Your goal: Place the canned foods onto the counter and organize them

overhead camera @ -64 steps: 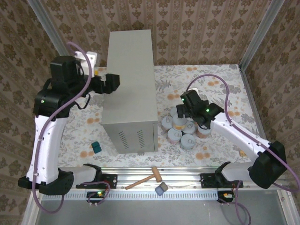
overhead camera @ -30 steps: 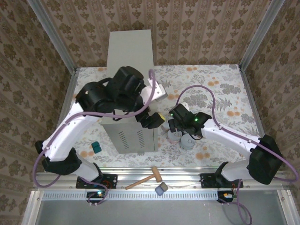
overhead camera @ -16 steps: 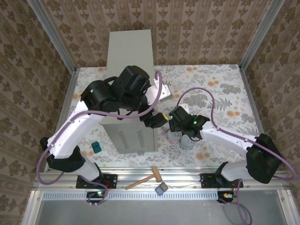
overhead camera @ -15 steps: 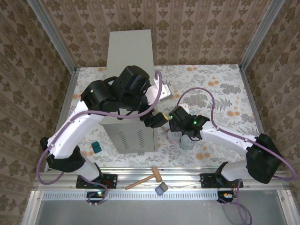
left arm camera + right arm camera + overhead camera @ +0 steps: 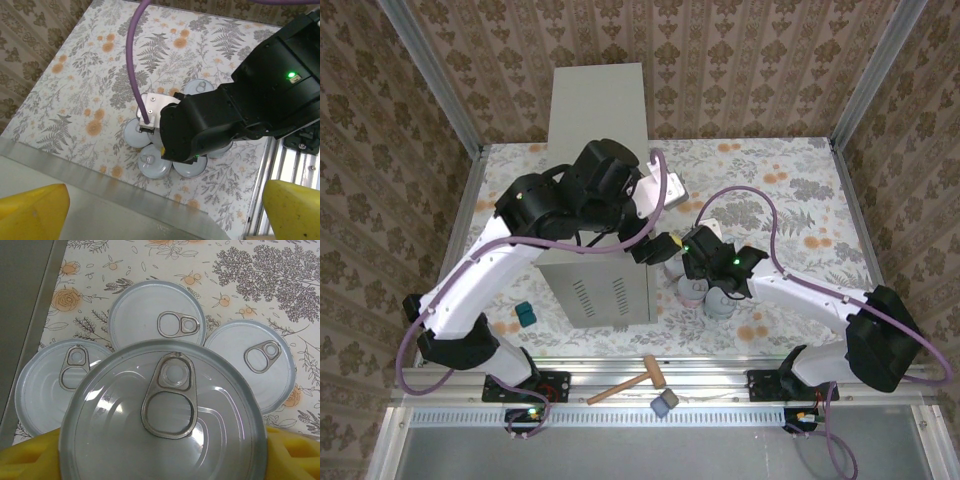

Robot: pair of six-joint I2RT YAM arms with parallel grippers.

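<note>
— Top external: where is the load?
— The canned foods [image 5: 718, 304] stand clustered on the floral floor [image 5: 770, 190], just right of the counter [image 5: 597, 130]; the right gripper [image 5: 690, 270] is nearer, directly over them.
— Left wrist?
— The left gripper [image 5: 161, 210] hangs wide open, empty, above the counter's edge.
— Right wrist?
— Yellow pads [image 5: 30, 460] clasp the nearest can [image 5: 167, 415], axis upright; the counter lies to its left.
</note>
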